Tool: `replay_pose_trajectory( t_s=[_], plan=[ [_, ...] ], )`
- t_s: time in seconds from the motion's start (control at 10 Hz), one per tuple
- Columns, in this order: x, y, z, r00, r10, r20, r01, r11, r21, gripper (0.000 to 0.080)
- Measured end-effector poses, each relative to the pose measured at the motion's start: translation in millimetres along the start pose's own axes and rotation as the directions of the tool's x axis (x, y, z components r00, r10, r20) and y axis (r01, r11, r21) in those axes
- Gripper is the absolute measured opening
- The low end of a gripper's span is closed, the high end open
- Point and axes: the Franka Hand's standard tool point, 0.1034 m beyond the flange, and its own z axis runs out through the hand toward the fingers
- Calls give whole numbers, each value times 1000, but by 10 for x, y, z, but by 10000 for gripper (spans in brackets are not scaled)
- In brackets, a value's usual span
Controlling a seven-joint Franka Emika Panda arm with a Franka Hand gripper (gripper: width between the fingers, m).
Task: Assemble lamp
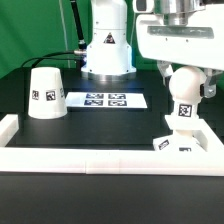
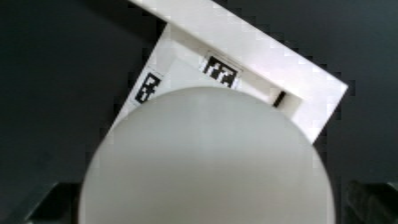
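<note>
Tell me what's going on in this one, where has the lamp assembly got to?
The gripper hangs open around the bulb, which stands upright in the square base beside the white border rail. The wrist view shows the round bulb top from straight above. The shade sits apart on the table, at the exterior view's left, not yet fitted. The marker board lies between them.

The table (image 1: 30,175) is black. On it the shade (image 1: 45,93) is plain white, broken only by small black-and-white square tags about halfway up its side. The bulb (image 1: 185,92) is white too, with a black-and-white tag on its neck; in the wrist view its round dome (image 2: 210,160) reads pale grey-white. The base block (image 1: 185,141) is white with tags of the same kind — black squares on white. The marker board (image 1: 105,99) is white, printed with black tag patterns. The border rail (image 1: 95,158) is white, and the gripper (image 1: 180,55) is white as well.
</note>
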Motion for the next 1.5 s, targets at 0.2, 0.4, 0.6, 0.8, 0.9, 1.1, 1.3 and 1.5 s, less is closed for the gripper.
replay_pose_trajectory(
  t_s=[0.2, 0.4, 0.6, 0.8, 0.9, 1.1, 1.3, 1.5],
  plan=[
    [1, 1, 0, 989, -146, 0, 146, 989, 0, 698],
    [-4, 5, 5, 953, -303, -8, 303, 953, -12, 698],
    [-71, 0, 25, 824, -566, -35, 561, 822, -95, 698],
    [-126, -26, 21, 684, -729, -22, 722, 681, -122, 698],
    [-120, -29, 16, 620, -785, -12, 778, 616, -123, 698],
    [-76, -13, 9, 484, -875, 7, 869, 480, -123, 698],
    [-55, -3, 9, 355, -935, 25, 929, 349, -122, 698],
    [-42, 2, 7, 207, -977, 44, 973, 201, -117, 698]
  ],
)
